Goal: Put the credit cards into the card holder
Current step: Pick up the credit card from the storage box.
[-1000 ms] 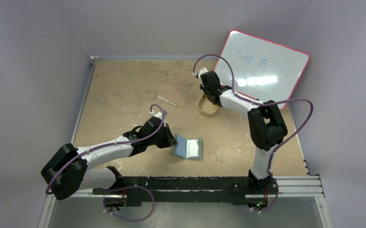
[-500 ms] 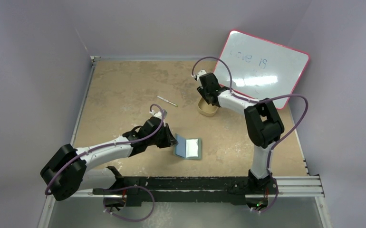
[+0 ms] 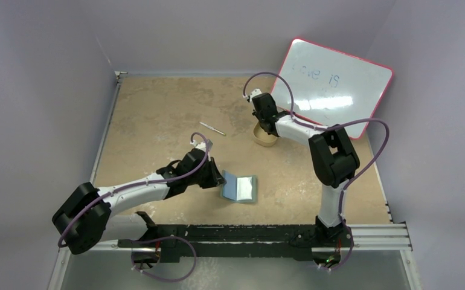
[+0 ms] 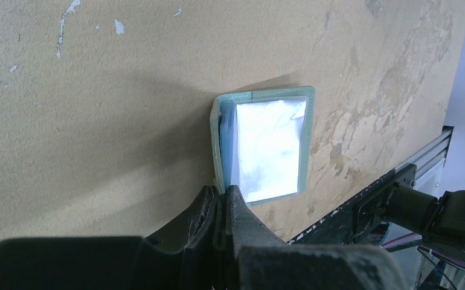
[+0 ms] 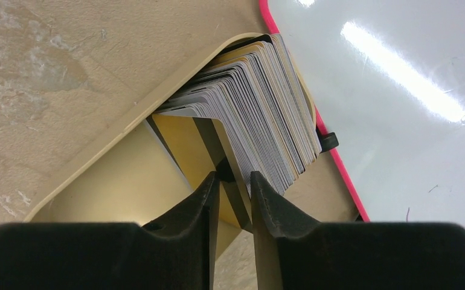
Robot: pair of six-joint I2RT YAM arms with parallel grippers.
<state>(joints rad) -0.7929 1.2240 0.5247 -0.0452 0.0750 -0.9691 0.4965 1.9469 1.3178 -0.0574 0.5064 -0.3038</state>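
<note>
The card holder (image 3: 240, 188) lies open on the table, its pale blue-grey inside (image 4: 266, 145) facing up. My left gripper (image 3: 219, 179) is shut on the holder's left flap edge (image 4: 220, 139), low at the table; in the left wrist view that gripper (image 4: 224, 194) shows no gap. The credit cards (image 5: 260, 103) stand fanned as a stack in the beige tray (image 5: 97, 157). My right gripper (image 5: 235, 180) reaches into the tray (image 3: 265, 142). Its jaws are drawn in on a gold card with a dark band (image 5: 188, 136), which runs slantwise across the narrow gap between them.
The pink-edged whiteboard (image 3: 333, 84) leans at the back right, right behind the tray; its edge (image 5: 339, 163) shows beside the cards. A thin pen (image 3: 212, 128) lies left of the tray. The black rail (image 3: 260, 232) runs along the near edge.
My right gripper opened wider and then closed in again on the card in the tray, and the arm shifted slightly left. The left arm and holder have not moved.
</note>
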